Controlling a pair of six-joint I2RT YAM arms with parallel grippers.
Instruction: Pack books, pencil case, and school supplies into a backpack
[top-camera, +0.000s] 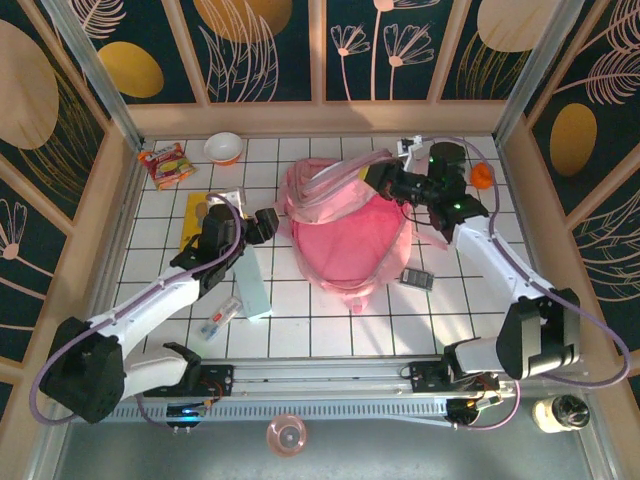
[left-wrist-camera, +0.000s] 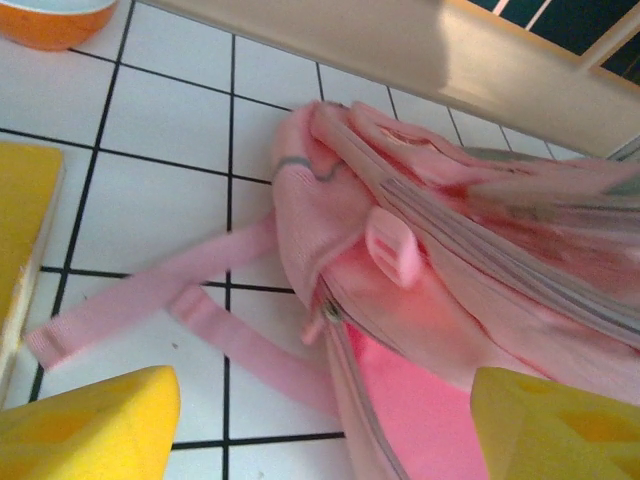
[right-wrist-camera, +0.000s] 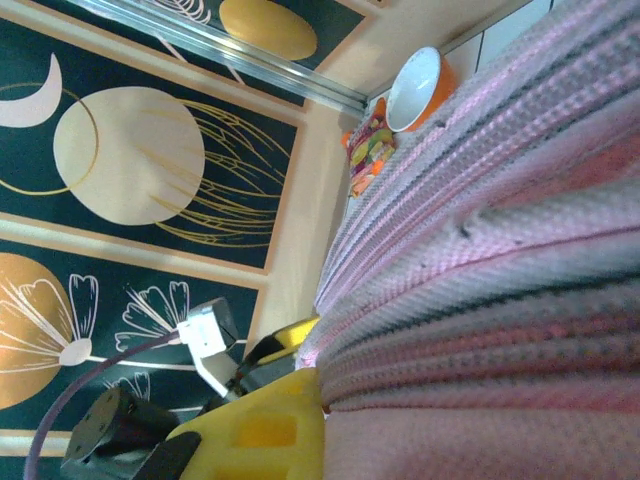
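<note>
- The large soft pink backpack (top-camera: 350, 245) lies in the middle of the white tiled desk (top-camera: 330, 330). Its main zip is parted and a brighter pink inside shows.
- The right claw (top-camera: 381, 178) sits at the backpack's 1 o'clock edge, pressed together on the pink fabric of the rim. In the right wrist view the woven fabric lies tight against its yellow finger (right-wrist-camera: 265, 430).
- The left claw (top-camera: 266, 224) is at the backpack's 9 o'clock side, spread wide and pinching nothing. In the left wrist view its yellow fingers (left-wrist-camera: 90, 425) stand well apart, with the zip edge and a pink strap (left-wrist-camera: 150, 300) on the tiles beyond them.
- The thin yellow book (top-camera: 193, 215) lies flat at 9 o'clock of the backpack, partly under the left arm.
- The long pale mint-green pencil case (top-camera: 254, 288) lies at 8 o'clock of the backpack, and the small clear packet (top-camera: 220, 318) is near it at its 8 o'clock.
- The dark grey calculator-like gadget (top-camera: 417, 279) lies at 4 o'clock, just beside the backpack's edge.
- An orange bowl with a white inside (top-camera: 223, 148) sits at 11 o'clock of the desk, and a red-orange-green snack packet (top-camera: 165, 165) at 10 o'clock. A small orange object (top-camera: 482, 177) sits at 2 o'clock.
</note>
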